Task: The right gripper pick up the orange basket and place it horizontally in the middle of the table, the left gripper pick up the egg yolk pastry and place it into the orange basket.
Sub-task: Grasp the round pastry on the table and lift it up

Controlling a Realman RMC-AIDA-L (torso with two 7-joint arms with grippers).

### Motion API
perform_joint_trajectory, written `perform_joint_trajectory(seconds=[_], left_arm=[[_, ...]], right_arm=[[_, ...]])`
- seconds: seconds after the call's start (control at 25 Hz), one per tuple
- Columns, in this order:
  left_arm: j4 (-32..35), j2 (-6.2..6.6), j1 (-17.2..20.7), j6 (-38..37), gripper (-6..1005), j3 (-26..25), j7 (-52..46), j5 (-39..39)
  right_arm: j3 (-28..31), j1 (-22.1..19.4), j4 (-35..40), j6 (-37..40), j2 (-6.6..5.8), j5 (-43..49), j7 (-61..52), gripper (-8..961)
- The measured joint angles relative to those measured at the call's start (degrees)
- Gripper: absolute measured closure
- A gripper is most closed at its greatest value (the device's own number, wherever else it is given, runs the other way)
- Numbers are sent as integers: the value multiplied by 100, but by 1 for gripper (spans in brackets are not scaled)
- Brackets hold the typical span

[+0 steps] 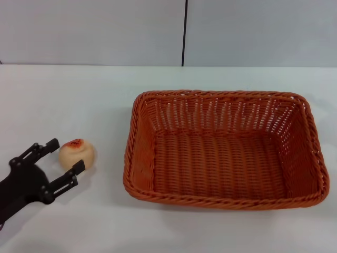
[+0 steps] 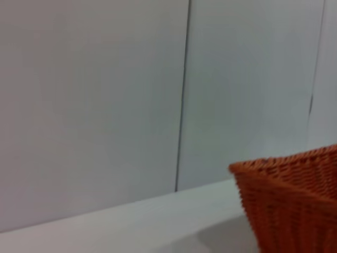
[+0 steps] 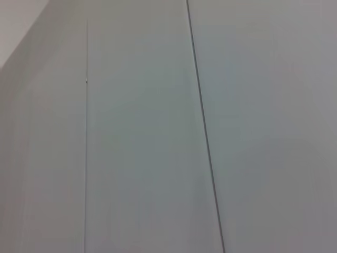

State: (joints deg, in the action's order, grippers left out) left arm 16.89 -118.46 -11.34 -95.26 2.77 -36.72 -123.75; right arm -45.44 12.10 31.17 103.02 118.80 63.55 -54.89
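The orange basket (image 1: 224, 150) lies lengthwise on the white table (image 1: 79, 95), right of centre, and it holds nothing. One corner of the orange basket (image 2: 295, 203) shows in the left wrist view. The egg yolk pastry (image 1: 77, 154) rests on the table to the basket's left, its orange-red patch facing up. My left gripper (image 1: 66, 157) is open at the near left, its two fingers reaching along either side of the pastry's near part. The right gripper is out of view.
A pale wall with a dark vertical seam (image 1: 185, 31) stands behind the table's far edge. The right wrist view shows only that wall. Bare tabletop lies in front of the basket and beyond the pastry.
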Motion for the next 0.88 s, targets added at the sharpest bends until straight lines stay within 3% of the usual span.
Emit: perform_joint_trajectory(seconds=[0.08, 0.36, 0.8, 0.88], left_arm=[[-137, -6, -190, 442, 199, 84, 48, 3], [-533, -8, -302, 1133, 207, 47, 502, 48], [-573, 7, -272, 1112, 218, 88, 912, 44], [-573, 7, -269, 1112, 304, 88, 923, 45]], right_arm=[[2, 0, -35, 11, 0, -1, 0, 371], [80, -25, -214, 90, 2, -6, -11, 368], [150, -37, -354, 201, 3, -9, -25, 363], [150, -31, -376, 201, 2, -9, -25, 362]])
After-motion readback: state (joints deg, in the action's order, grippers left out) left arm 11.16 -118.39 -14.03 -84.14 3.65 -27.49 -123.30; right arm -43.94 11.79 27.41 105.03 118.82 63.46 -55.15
